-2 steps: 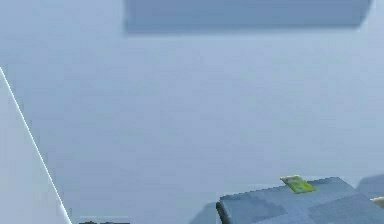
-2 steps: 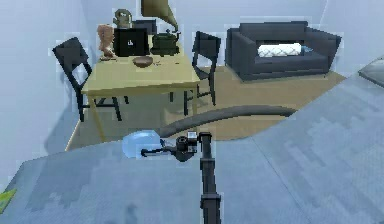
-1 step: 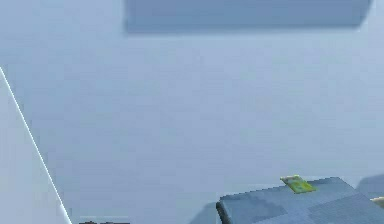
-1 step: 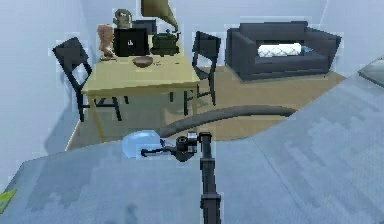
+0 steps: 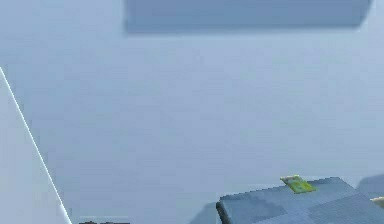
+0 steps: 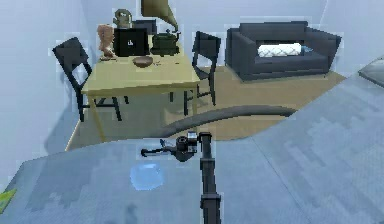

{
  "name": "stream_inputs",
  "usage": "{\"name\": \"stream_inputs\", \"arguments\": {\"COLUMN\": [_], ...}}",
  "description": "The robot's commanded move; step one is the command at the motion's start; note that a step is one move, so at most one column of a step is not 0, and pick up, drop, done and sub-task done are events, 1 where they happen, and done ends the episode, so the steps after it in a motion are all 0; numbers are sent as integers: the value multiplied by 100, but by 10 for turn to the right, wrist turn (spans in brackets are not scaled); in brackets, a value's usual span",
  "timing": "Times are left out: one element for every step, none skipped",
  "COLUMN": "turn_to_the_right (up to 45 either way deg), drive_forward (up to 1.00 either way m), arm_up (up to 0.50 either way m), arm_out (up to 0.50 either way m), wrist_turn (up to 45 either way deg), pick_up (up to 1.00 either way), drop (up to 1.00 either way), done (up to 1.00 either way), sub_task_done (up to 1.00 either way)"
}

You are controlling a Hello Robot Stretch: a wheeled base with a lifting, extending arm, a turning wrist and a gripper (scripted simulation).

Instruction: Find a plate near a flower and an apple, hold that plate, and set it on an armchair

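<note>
- A broad blue-grey upholstered surface (image 6: pixel 310 150) lies nearest; beyond it stands a pale-walled sitting room.
- One wooden table (image 6: pixel 120 80), two dark chairs (image 6: pixel 74 60), one dark sofa (image 6: pixel 250 60).
- One pale blue plate (image 6: pixel 150 177) lies on the upholstery near the gripper (image 6: pixel 150 152); whether the jaws grasp anything cannot be told.

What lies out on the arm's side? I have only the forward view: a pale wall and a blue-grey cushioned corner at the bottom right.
Observer: The arm reaches over a broad blue-grey surface, gripper at its far end.
Operator: Anything by the gripper?
Observer: A pale blue round thing lies on that surface close to it; whether the gripper holds anything, I cannot tell.
Operator: Any seating farther out?
Observer: A dark sofa with a white cushion stands by the far wall, right of a wooden table with dark chairs.
</note>
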Motion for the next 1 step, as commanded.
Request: {"name": "stream_inputs", "arguments": {"turn_to_the_right": [0], "drive_forward": [0], "arm_up": [10], "arm_out": [0], "wrist_turn": [0], "pick_up": [0], "drop": [0], "done": [0], "sub_task_done": [0]}}
